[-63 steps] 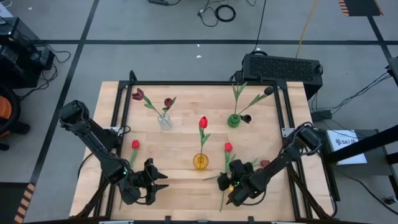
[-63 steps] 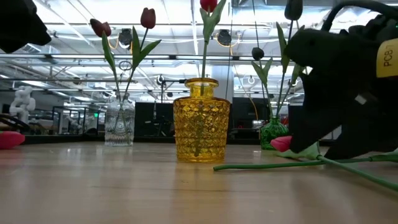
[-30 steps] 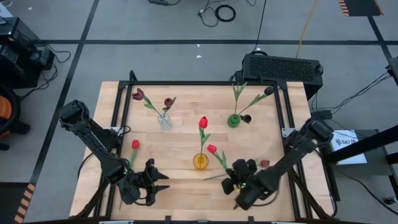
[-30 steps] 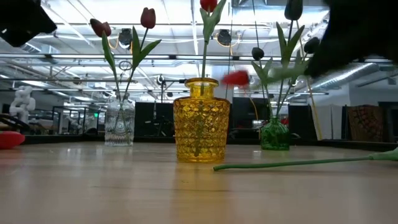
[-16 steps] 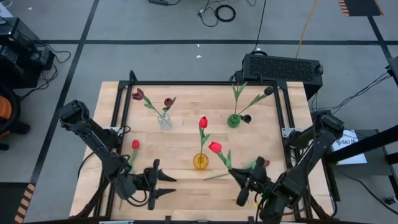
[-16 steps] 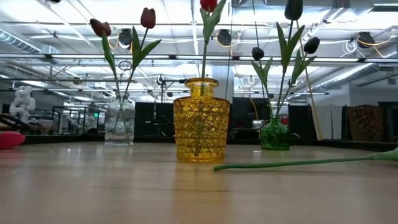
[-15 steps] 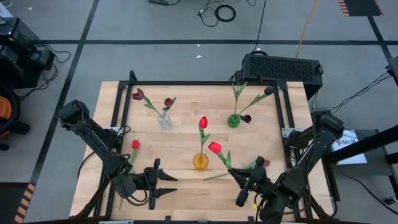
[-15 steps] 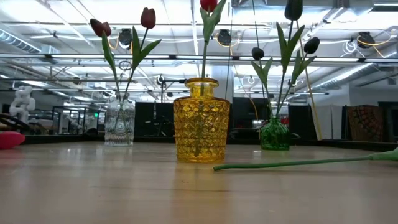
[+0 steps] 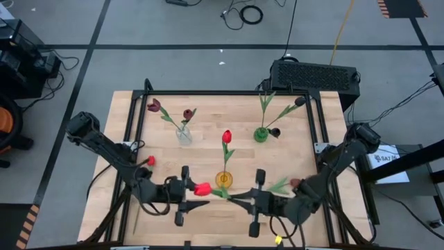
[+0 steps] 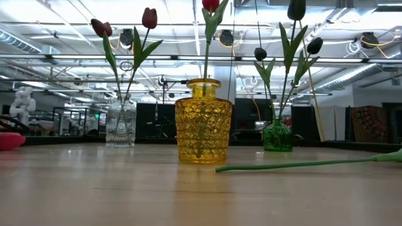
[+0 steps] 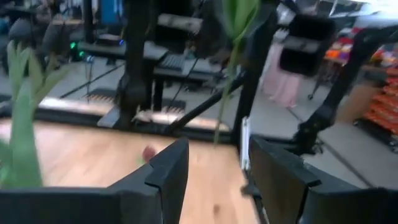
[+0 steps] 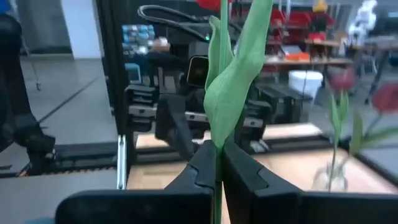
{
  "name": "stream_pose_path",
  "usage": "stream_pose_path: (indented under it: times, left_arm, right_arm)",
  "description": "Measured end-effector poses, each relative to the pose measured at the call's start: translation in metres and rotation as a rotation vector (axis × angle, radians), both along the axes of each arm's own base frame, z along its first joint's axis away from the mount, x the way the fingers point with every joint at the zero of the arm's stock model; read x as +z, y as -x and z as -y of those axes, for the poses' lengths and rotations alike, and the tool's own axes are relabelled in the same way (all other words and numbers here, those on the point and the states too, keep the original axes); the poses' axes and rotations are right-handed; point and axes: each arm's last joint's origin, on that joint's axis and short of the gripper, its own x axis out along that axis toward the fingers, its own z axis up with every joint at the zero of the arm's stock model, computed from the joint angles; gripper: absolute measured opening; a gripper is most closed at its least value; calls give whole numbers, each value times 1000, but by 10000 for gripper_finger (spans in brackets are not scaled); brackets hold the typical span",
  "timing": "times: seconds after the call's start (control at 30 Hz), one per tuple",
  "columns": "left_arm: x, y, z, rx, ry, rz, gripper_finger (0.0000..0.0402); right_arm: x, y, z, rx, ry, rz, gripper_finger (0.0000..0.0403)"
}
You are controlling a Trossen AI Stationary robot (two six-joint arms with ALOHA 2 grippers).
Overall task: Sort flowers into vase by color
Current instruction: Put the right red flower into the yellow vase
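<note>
The right claw (image 9: 239,201), clamped on a red tulip's (image 9: 202,188) stem, has been raised high above the tabletop (image 9: 208,114) since a moment ago, so the tulip now lies level, head pointing away from the yellow vase (image 9: 223,180) on its left and stem passing just in front of that vase. The left claw (image 9: 189,192), fingers apart and holding nothing, has been turned toward the yellow vase and now sits just beside the red head, which suggests a handover rather than a direct drop into the vase.
</note>
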Motion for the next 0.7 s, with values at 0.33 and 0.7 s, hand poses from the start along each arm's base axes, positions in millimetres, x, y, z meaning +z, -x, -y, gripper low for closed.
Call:
stream_pose_path:
  times: [0.33,0.7]
  left_arm:
    - [35,-3,2,-9,-45,179,175]
    - [27,-2,6,-52,-53,99,175]
  right_arm:
    - [-16,-25,6,63,35,0,6]
    - [-11,-38,6,43,22,164,6]
